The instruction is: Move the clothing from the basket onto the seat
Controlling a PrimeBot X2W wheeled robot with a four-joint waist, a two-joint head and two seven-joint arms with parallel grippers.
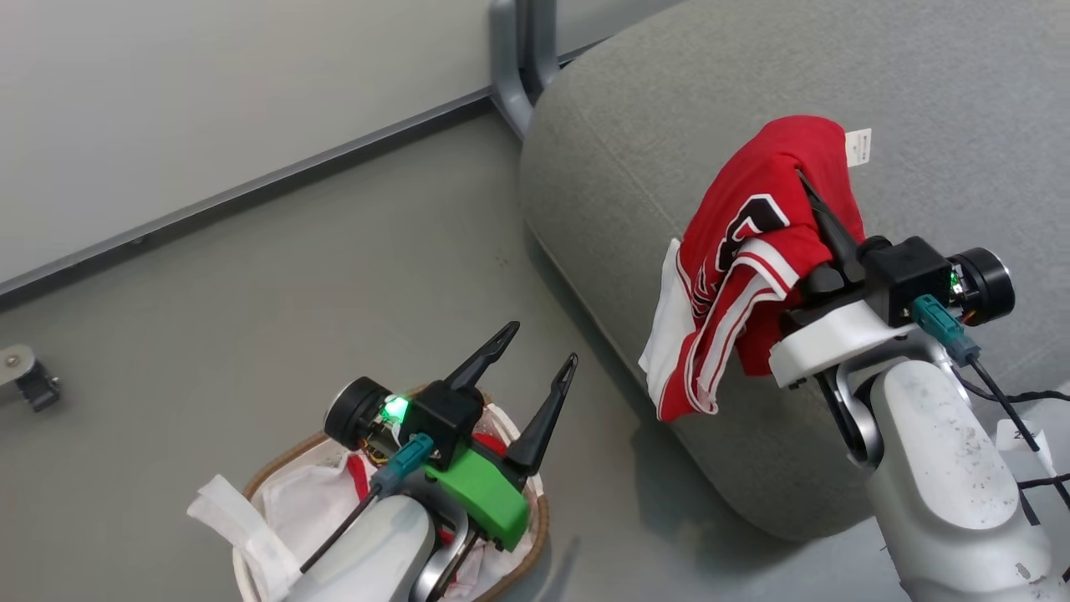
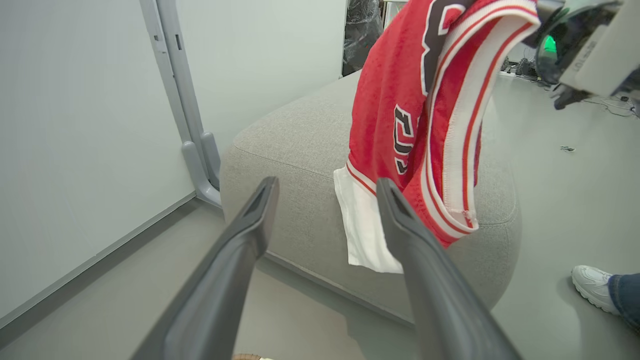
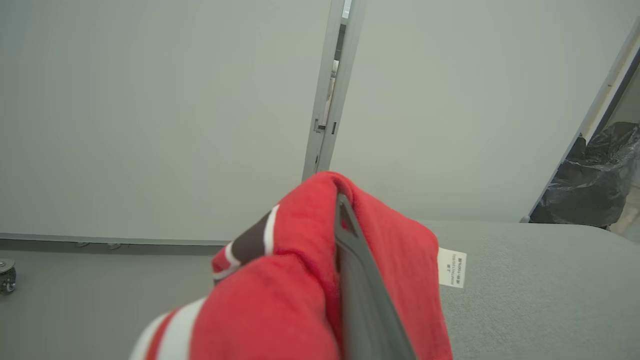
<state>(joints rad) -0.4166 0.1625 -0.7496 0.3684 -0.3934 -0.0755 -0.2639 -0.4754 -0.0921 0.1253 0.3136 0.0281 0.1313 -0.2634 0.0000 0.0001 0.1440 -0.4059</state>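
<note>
My right gripper point(image 1: 807, 188) is shut on a red garment point(image 1: 752, 251) with white stripes, a black-and-white emblem and a white tag, held above the near edge of the grey seat point(image 1: 635, 125). The cloth point(image 3: 300, 280) drapes over my right fingers point(image 3: 357, 285) and hangs point(image 2: 405, 110) past the seat's rounded edge point(image 2: 300, 150). My left gripper point(image 1: 539, 347) stands open and empty over the basket point(image 1: 276, 468) at the lower left, where a bit of red clothing point(image 1: 489, 443) shows in the white liner point(image 1: 301, 502). The left fingers point(image 2: 250, 225) point toward the seat.
A pale wall panel point(image 1: 209, 100) with a grey post point(image 1: 518, 58) stands behind the seat. A caster point(image 1: 25, 376) sits on the grey floor at far left. A person's white shoe point(image 2: 595, 287) rests on the floor right of the seat. Cables point(image 1: 1020, 401) trail by my right arm.
</note>
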